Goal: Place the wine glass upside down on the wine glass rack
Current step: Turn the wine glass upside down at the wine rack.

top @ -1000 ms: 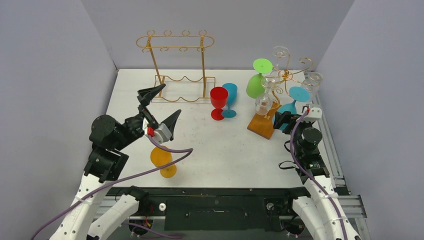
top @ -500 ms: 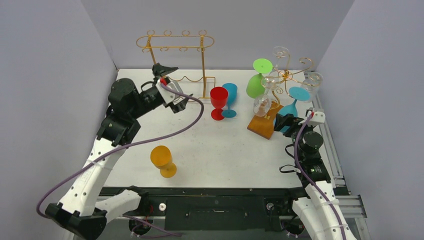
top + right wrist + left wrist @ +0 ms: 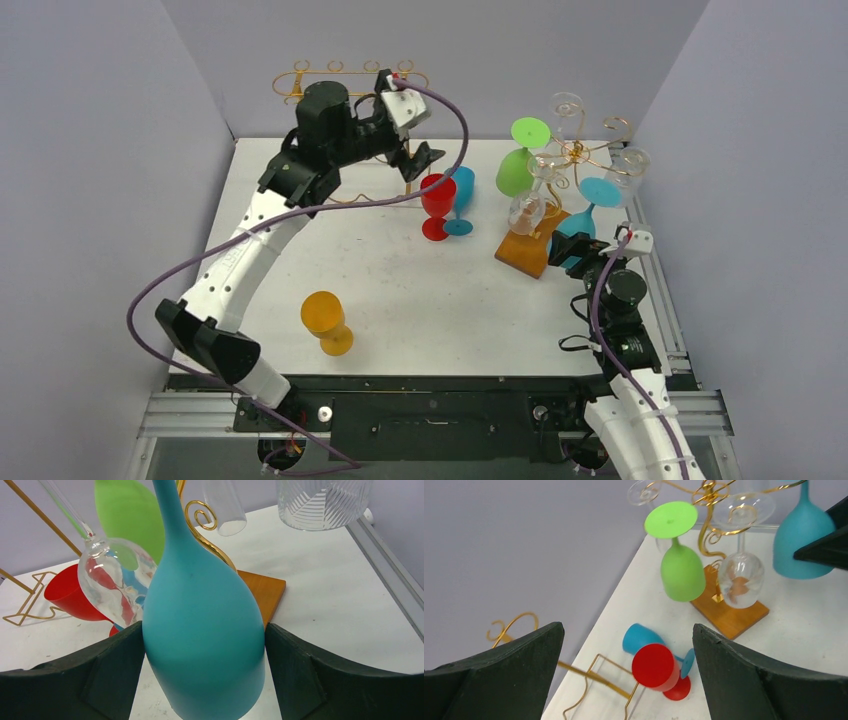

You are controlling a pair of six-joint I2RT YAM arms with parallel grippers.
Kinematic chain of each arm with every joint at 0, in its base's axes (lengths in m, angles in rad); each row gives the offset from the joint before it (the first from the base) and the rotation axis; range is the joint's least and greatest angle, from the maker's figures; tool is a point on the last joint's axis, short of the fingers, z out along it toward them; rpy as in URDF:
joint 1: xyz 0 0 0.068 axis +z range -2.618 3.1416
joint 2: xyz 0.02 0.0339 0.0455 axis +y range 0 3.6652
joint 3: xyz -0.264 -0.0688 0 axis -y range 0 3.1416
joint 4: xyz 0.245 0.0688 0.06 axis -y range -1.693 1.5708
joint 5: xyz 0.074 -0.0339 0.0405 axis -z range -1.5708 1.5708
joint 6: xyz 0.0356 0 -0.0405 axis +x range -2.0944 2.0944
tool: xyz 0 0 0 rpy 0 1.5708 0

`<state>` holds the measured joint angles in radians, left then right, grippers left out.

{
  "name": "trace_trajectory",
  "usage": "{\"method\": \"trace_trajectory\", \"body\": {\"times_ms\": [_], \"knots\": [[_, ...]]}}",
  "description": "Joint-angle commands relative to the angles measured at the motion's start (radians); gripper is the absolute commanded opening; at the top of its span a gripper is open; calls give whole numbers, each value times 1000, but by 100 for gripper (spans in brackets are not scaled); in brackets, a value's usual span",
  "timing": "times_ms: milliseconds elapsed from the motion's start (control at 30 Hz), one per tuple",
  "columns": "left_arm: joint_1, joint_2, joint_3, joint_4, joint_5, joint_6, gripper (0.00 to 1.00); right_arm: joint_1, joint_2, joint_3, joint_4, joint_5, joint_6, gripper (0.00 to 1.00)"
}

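Observation:
A teal wine glass (image 3: 202, 630) hangs upside down by its foot (image 3: 598, 190) from the gold tree rack (image 3: 575, 150) on a wooden base (image 3: 525, 250). My right gripper (image 3: 204, 645) is around its bowl, with a finger against each side. A green glass (image 3: 515, 165) and clear glasses (image 3: 740, 577) also hang there upside down. My left gripper (image 3: 418, 140) is open and empty, held high at the back of the table. In its wrist view the red glass (image 3: 654, 665) and blue glass (image 3: 641, 637) show far below, between its fingers.
The red glass (image 3: 437, 200) stands upright mid-table, and the blue glass lies on its side. An orange glass (image 3: 325, 318) stands near the front left. A second gold wire rack (image 3: 350, 85) rises at the back, behind the left arm. A metal rail (image 3: 660, 290) borders the right edge.
The left arm swung rightward and toward the back of the table, past the gold wire rack, staying open. The right gripper stayed at the teal glass, shifting slightly nearer.

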<state>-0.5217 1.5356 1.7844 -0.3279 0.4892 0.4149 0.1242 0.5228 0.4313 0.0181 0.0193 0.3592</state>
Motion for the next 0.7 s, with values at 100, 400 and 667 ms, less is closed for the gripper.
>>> {"method": "trace_trajectory", "body": {"times_ms": [100, 400, 667], "knots": [[-129, 243, 426, -160, -29, -108, 97, 10, 20, -55, -45, -66, 26, 80], [-271, 579, 894, -220, -20, -123, 88, 15, 76, -37, 40, -85, 13, 80], [-328, 587, 714, 26, -27, -155, 82, 17, 80, -82, 75, -96, 31, 80]]}}
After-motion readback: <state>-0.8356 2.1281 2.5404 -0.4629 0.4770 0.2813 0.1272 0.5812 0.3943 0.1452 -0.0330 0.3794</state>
